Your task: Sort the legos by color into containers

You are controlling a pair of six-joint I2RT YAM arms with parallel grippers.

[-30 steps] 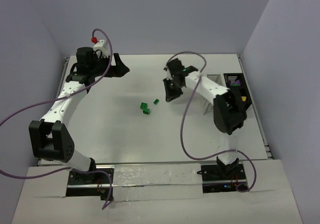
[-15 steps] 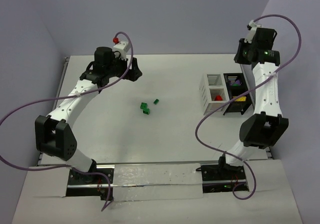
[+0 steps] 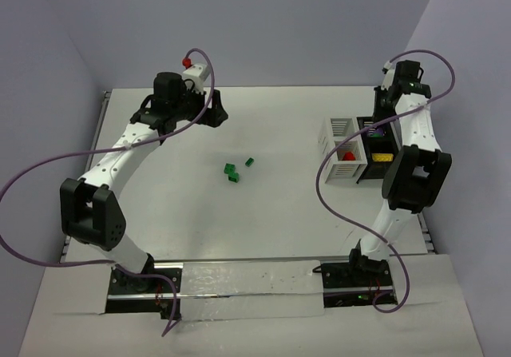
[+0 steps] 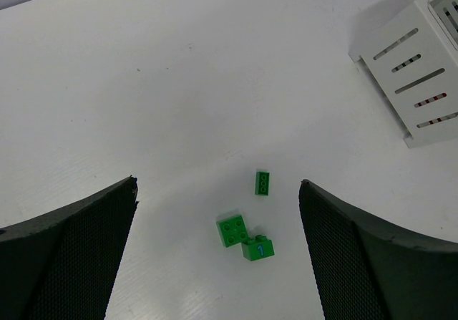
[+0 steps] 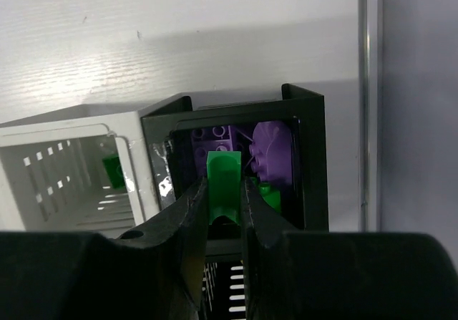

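Three green legos [image 3: 234,171] lie loose mid-table; in the left wrist view they are a flat square one [image 4: 233,230], one marked "1" [image 4: 257,248] and a thin one [image 4: 262,182]. My left gripper [image 4: 218,263] is open, high above them. My right gripper [image 5: 225,202] is shut on a green lego [image 5: 222,184] over the far compartment of the black tray [image 5: 309,155], which holds purple legos [image 5: 272,152] and a green one [image 5: 269,195]. The white slatted box [image 3: 339,145] beside it holds a red lego [image 3: 349,156] and a green one [image 5: 112,170]. A yellow lego [image 3: 382,156] lies in the tray.
The containers stand at the table's right side, close to the right rail [image 3: 419,213]. Purple cables loop from both arms. Walls close in at the back and sides.
One second ago my right gripper was low at the table's middle by the green legos; it has swung right to above the black tray. My left arm shifted right along the back.
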